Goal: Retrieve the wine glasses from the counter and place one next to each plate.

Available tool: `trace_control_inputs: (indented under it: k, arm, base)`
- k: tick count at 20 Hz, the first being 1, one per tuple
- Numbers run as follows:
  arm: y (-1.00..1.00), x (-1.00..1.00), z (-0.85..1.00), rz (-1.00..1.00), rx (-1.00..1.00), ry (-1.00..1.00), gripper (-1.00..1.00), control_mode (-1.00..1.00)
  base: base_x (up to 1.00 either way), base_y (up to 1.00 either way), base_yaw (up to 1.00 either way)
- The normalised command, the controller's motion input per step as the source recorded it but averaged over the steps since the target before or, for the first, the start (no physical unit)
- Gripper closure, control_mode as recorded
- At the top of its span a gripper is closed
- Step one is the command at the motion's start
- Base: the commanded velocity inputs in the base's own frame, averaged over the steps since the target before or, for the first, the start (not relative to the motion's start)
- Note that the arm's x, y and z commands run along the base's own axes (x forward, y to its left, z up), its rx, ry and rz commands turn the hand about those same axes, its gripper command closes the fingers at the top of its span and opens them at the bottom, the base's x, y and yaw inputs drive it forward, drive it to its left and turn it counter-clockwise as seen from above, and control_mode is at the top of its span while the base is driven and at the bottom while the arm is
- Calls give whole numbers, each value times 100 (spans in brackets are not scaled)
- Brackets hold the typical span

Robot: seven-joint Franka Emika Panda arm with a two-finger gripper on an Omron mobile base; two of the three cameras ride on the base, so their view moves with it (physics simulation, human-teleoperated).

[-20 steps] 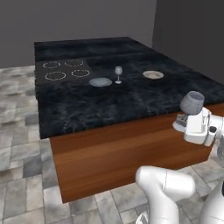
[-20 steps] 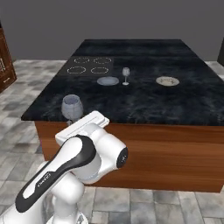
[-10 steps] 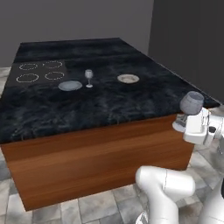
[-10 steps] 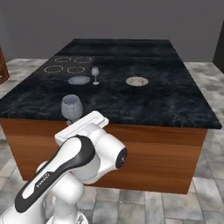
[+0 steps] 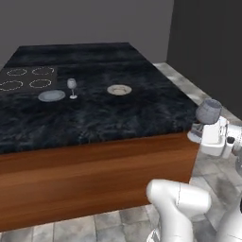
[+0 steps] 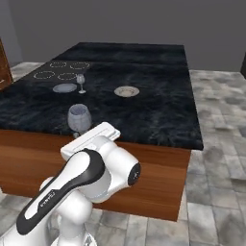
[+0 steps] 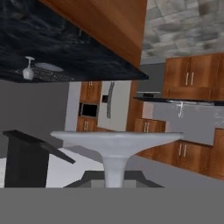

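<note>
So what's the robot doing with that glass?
The gripper is shut on a wine glass, carrying it upright beside the black-topped island. On the island, another wine glass already stands next to the grey-blue plate. The beige plate has no glass beside it yet.

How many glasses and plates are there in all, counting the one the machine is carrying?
Wine glasses: 2, one standing on the island, one held in the gripper
Plates: 2, one grey-blue, one beige
Total: 4
</note>
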Motion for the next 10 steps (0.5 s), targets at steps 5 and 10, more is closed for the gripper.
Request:
trace_control_inputs:
  k: [5, 10]
  arm:
    - [0, 0, 0, 0, 0, 0, 100, 100]
    - [0, 0, 0, 0, 0, 0, 100, 100]
  base:
    - [59, -73, 34]
    - [56, -26, 26]
